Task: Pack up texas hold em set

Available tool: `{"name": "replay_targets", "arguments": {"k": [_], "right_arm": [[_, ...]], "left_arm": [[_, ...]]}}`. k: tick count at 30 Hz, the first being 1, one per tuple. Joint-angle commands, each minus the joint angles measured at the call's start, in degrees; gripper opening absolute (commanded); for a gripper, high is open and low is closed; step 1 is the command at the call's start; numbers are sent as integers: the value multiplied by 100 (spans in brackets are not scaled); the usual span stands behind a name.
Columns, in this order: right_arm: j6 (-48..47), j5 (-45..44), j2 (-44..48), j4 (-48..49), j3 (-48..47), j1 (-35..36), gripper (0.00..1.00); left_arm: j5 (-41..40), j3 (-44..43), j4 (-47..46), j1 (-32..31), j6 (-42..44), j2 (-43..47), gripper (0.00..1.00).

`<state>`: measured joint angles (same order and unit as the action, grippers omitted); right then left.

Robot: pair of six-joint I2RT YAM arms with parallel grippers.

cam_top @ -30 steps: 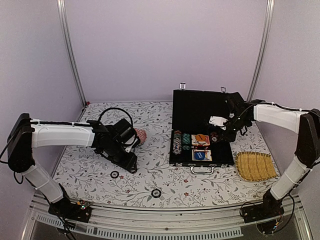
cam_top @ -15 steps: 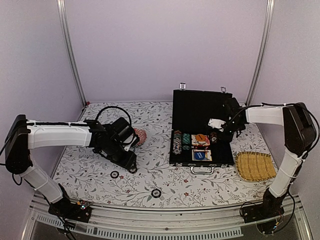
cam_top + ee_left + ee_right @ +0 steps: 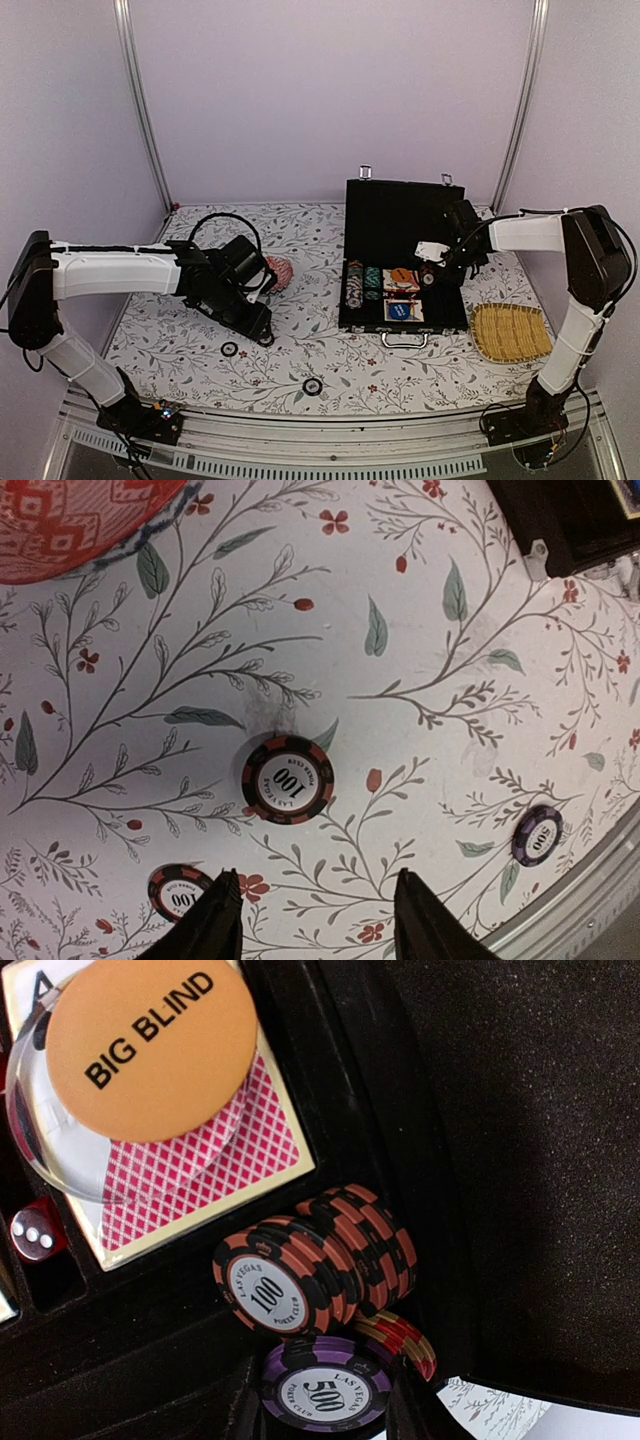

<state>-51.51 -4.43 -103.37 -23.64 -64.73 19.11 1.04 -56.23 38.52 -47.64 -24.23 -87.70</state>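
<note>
- Left wrist view: pink patterned dome (image 3: 70, 520) cropped by the top-left corner; only a wedge shows.
- Same view: briefcase (image 3: 585, 520) cropped at top right; one black corner visible.
- Lower 100 chip (image 3: 175, 888) partly covered by a finger of the left gripper (image 3: 318, 920); only the fingertips enter the frame.
- Right wrist view: purple 500 chip (image 3: 325, 1392) has its lower rim just above the bottom edge. The right gripper (image 3: 325, 1420) fingers are dark slivers against black foam, close on both sides of the chip.
- Red die (image 3: 30, 1232) whole near the left edge.
- Card deck (image 3: 200, 1175) largely covered by the orange disc (image 3: 150, 1045).
- Top view: two loose chips (image 3: 230, 349) too small to read.
</note>
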Motion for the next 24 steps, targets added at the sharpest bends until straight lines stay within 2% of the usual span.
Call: {"name": "replay_targets", "arguments": {"k": [1,7,11,24], "right_arm": [[-120,-297,-36,184,190,-45,36],[-158,-314,70,198,263,-46,40],[-189,-353,119,244,295,-47,46],[-137,-270,406,196,225,-48,51]], "left_arm": [[28,-20,-2,73,-12,10,53],[59,5,-46,76,-12,-31,53],[83,-41,-47,63,-11,-72,53],[122,-10,-124,58,12,-87,53]]}}
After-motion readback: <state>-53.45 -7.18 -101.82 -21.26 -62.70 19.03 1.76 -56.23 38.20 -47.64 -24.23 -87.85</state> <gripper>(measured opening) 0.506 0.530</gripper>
